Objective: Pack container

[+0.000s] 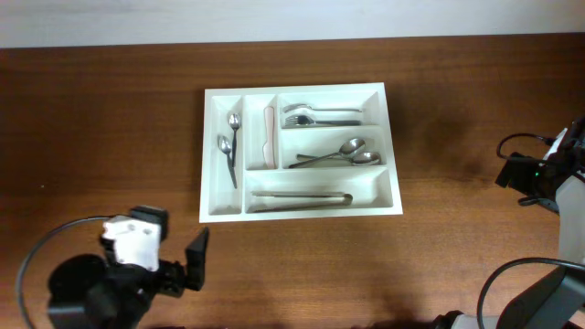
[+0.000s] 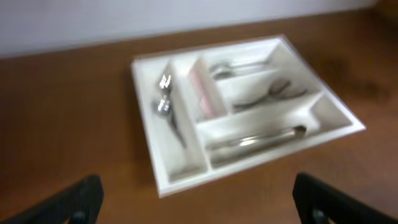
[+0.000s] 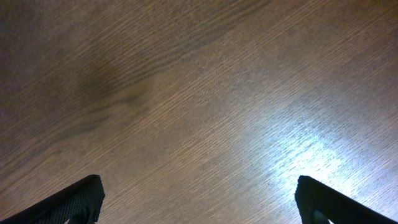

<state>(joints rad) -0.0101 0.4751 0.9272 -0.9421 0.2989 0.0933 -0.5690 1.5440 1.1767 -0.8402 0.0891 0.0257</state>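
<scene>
My left fingers (image 2: 81,198) stand wide apart with nothing between them, hanging above bare wood. Straight ahead of them, near but not touching, lies the white cutlery tray (image 2: 180,163), flat on the tabletop (image 3: 186,93) with one long side turned toward me. My right fingers (image 3: 323,200) are spread just as wide and empty. Their camera shows only wood grain below, and from overhead that arm sits well off to the tray's far side.

I judge the tray to be stiff moulded plastic: light in itself, with thin upright walls that look smooth and likely slick. It already carries teaspoons (image 1: 228,146), forks (image 1: 315,116), larger spoons (image 1: 343,155) and tongs (image 1: 302,196), plus a pale item (image 1: 270,137) I cannot identify. That loose metal adds weight and would probably slide or rattle if the tray tipped.

If it has to be moved, I would pinch an outer wall, one finger inside and one outside. The best spot is the end of the teaspoon compartment nearest my left fingers, where the floor is bare. A one-sided lift may twist it, so opposite walls with both arms, kept level, seems safer.
</scene>
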